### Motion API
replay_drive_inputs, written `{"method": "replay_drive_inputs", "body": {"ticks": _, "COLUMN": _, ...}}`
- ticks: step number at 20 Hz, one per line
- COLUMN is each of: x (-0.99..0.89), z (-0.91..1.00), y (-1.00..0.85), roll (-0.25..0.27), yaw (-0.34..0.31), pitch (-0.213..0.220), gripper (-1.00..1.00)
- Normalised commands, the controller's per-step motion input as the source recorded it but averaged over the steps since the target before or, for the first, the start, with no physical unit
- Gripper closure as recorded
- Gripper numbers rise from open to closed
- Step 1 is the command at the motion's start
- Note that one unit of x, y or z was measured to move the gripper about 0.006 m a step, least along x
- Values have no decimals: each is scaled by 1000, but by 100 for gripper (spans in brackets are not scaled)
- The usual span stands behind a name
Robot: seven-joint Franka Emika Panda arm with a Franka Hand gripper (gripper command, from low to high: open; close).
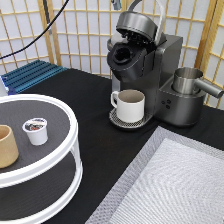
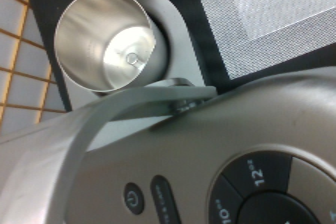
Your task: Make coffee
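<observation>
The coffee pod (image 1: 36, 130), white with a dark foil top, stands upright on the top tier of a round white tray (image 1: 71, 131) at the exterior view's left. The dark grey coffee machine (image 1: 167, 60) stands at the top centre with its lid (image 1: 134, 24) raised and the pod chamber (image 1: 122, 54) open and empty. A white handled mug (image 1: 130, 105) sits on its drip tray. Only a small grey tip of my gripper (image 1: 116, 4) shows at the exterior view's top edge, above the lid. The wrist view shows the lid's button panel (image 2: 251, 192) from close by.
A tan handleless cup (image 1: 7, 146) stands on the tray to the left of the pod. A steel pitcher (image 1: 187, 80) sits on the machine's right side and also shows in the wrist view (image 2: 109, 42). A grey mesh mat (image 1: 170, 185) lies bottom right, a blue rack (image 1: 30, 74) top left.
</observation>
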Motion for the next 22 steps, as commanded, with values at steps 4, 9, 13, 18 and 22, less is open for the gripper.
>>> {"method": "replay_drive_inputs", "body": {"ticks": 4, "x": 250, "z": 589, "y": 188, "roll": -88, "yaw": -88, "pitch": 84, "gripper": -100}}
{"method": "replay_drive_inputs", "body": {"ticks": 9, "x": 198, "z": 455, "y": -563, "roll": 36, "yaw": -92, "pitch": 89, "gripper": -100}}
{"method": "replay_drive_inputs", "body": {"ticks": 13, "x": 60, "z": 103, "y": -849, "roll": 77, "yaw": -45, "pitch": 32, "gripper": -100}}
{"method": "replay_drive_inputs", "body": {"ticks": 18, "x": 0, "z": -56, "y": -863, "roll": 57, "yaw": -63, "pitch": 3, "gripper": -100}}
{"method": "replay_drive_inputs", "body": {"ticks": 22, "x": -3, "z": -44, "y": -864, "roll": 115, "yaw": -40, "pitch": 30, "gripper": -100}}
